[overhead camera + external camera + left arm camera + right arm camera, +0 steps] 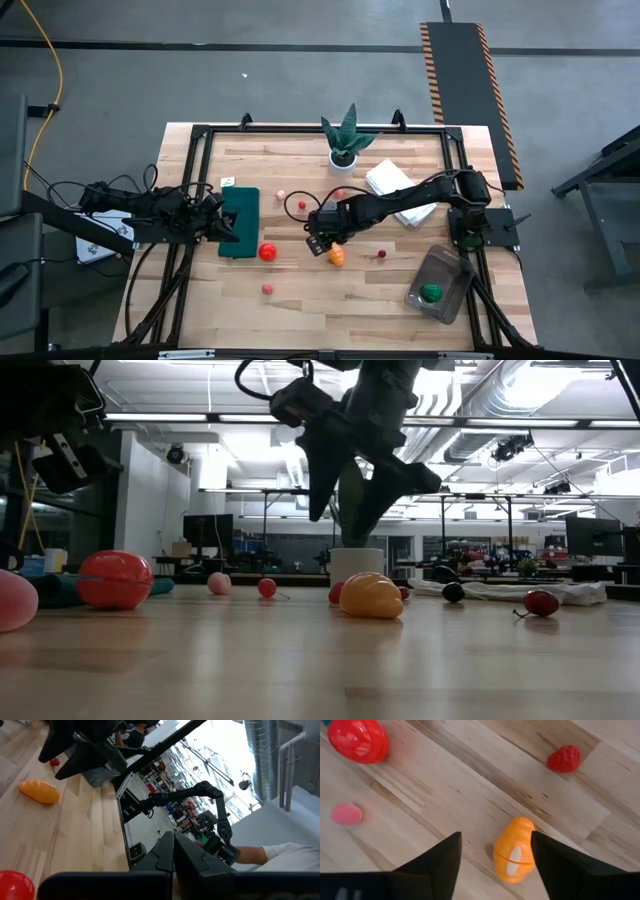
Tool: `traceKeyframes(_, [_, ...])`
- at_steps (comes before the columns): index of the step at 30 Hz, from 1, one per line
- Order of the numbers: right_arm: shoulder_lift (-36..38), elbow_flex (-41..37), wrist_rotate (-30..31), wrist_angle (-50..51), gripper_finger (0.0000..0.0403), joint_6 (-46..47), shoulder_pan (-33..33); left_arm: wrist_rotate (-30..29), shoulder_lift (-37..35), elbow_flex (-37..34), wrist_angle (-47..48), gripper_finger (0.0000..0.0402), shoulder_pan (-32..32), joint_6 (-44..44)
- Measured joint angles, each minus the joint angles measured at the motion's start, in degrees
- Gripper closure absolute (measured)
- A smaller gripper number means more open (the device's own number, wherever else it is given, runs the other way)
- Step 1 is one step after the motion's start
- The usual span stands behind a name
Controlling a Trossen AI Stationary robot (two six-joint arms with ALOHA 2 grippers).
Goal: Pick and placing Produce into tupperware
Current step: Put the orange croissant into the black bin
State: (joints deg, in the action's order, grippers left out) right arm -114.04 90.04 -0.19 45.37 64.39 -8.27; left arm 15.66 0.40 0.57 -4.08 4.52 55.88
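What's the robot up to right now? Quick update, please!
Right end effector open, above the orange fruit. Left end effector shut, waiting over the green mat. Tupperware holds one green piece. Nothing in the way.

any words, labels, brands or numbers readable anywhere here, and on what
No readable text in any view.
The black and yellow striped strip on the floor beyond the table is a hazard marking with no words.
The small white tag by the green mat is too small to read.
The toy produce, such as the orange piece, and the tupperware show no labels.
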Motion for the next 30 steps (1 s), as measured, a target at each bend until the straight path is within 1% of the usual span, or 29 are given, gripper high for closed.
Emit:
traceKeyframes(5, [0.0, 0.0, 0.2, 3.7, 0.0102, 1.8, 0.0, 0.0, 0.0, 0.0, 0.0, 0.0401, 0.0, 0.0])
traceKeyframes(8, [0.0, 0.0, -1.0, 5.2, 0.0085, 4.7, -0.1, 0.0, 0.0, 0.0, 0.0, 0.0401, 0.0, 0.0])
traceKeyframes(11, [-0.1, 0.0, -1.9, 4.8, 0.0081, 8.5, -0.4, 0.0, 0.0, 0.0, 0.0, 0.0401, 0.0, 0.0])
traceKeyframes(18, [-2.5, -0.1, -4.5, 2.3, 0.0080, 8.9, -1.3, 0.0, 0.0, 0.0, 0.1, 0.0401, 0.0, 0.0])
traceKeyframes(30, [-3.4, 0.0, -4.4, 2.7, 0.0080, 11.3, -1.5, 0.1, 0.0, 0.0, 0.9, 0.0401, 0.0, 0.0])
